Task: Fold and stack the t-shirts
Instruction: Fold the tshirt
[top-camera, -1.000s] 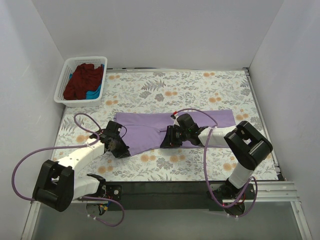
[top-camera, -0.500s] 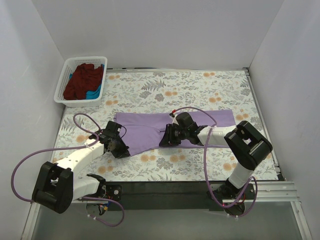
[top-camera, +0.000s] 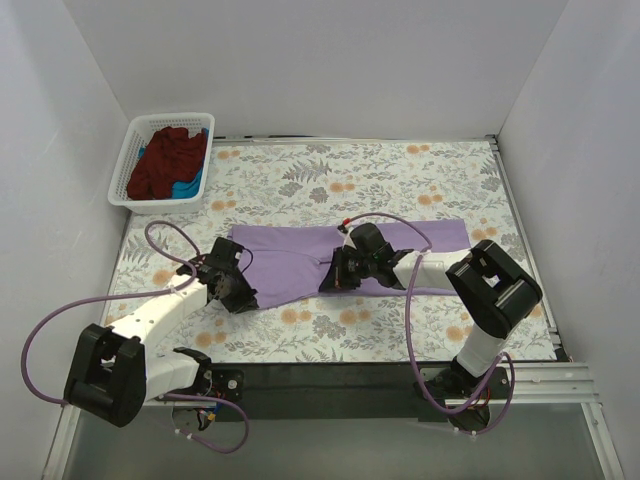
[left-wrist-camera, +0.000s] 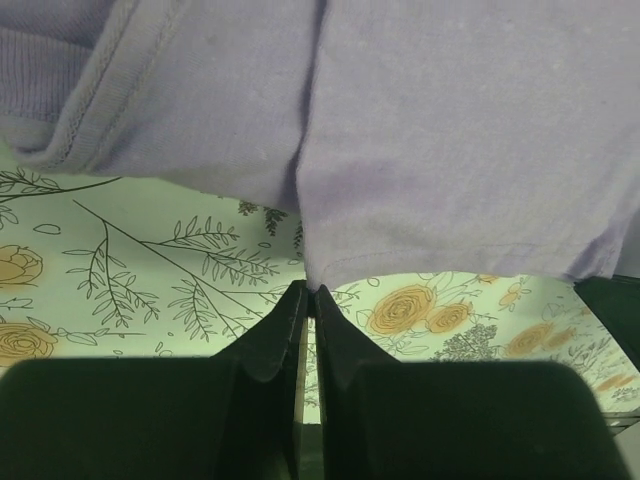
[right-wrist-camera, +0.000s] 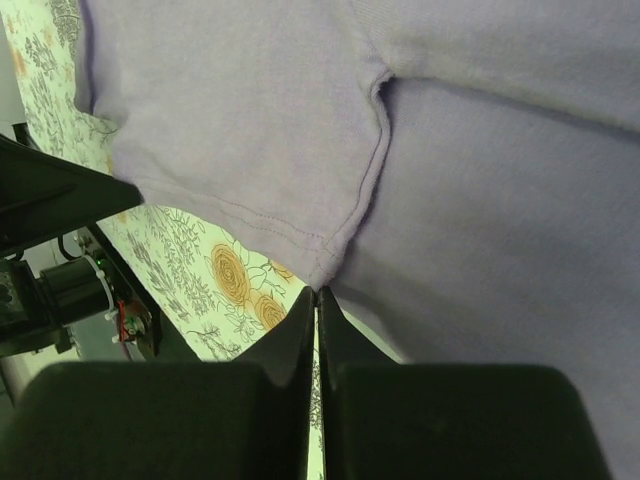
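The lavender shirt (top-camera: 290, 255) lies spread across the middle of the top view as a long band on the floral table (top-camera: 400, 180). The band runs from left of centre to the right side. Its lower edge dips toward the lower left in a loose flap.

The left gripper (top-camera: 243, 298) sits at the lower left corner of that flap with its fingers clenched. In the left wrist view the two dark fingertips (left-wrist-camera: 285, 315) meet at bottom centre. The shirt's edge is drawn to a point between their tips, so they pinch the cloth. Lavender fabric fills the upper half of that view, with a stitched hem at upper left and a strip of table below.

The right gripper (top-camera: 330, 282) is at the centre of the top view, on the shirt's lower edge, also clamped tight. In the right wrist view its fingertips (right-wrist-camera: 340, 325) press together at bottom centre. They nip the corner where a stitched hem comes down to them.

A white basket (top-camera: 122, 180) stands in the upper left corner of the top view, well apart from both grippers. It holds a maroon shirt (top-camera: 165, 160) with a blue shirt (top-camera: 190, 185) showing along its right side.
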